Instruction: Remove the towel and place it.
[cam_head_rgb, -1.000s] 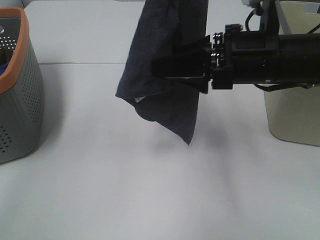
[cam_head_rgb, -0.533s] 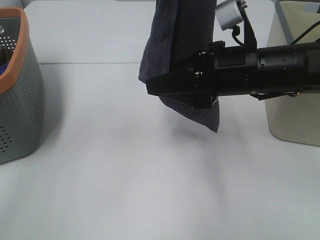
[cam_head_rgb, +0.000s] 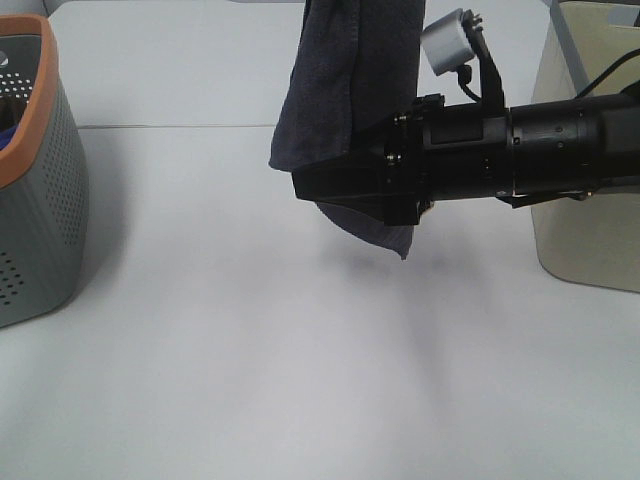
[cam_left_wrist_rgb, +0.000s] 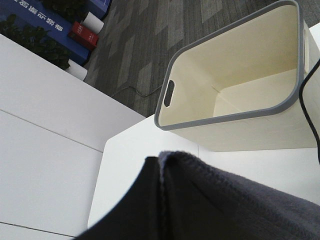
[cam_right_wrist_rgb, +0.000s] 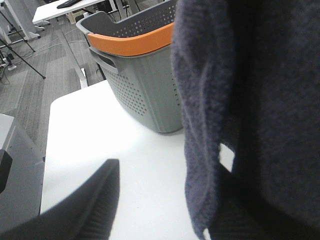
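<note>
The dark navy towel (cam_head_rgb: 340, 90) hangs down from above the top edge of the exterior high view, over the middle of the white table (cam_head_rgb: 250, 380). Its lower tip is off the table. It fills the bottom of the left wrist view (cam_left_wrist_rgb: 210, 200), covering the left gripper's fingers, which hold it from above. My right gripper (cam_head_rgb: 300, 185) reaches in level from the right, in front of the towel's lower part. In the right wrist view one finger (cam_right_wrist_rgb: 90, 200) shows well apart from the towel (cam_right_wrist_rgb: 250, 100), which hides the other finger; the jaws stand open.
A grey perforated basket with an orange rim (cam_head_rgb: 30, 200) stands at the table's left edge and shows in the right wrist view (cam_right_wrist_rgb: 145, 75). A beige bin with a grey rim (cam_head_rgb: 590, 200) stands at the right, seen empty in the left wrist view (cam_left_wrist_rgb: 235, 115).
The right gripper has moved left and lower across the towel. The towel has shifted right and its hanging tip has risen.
</note>
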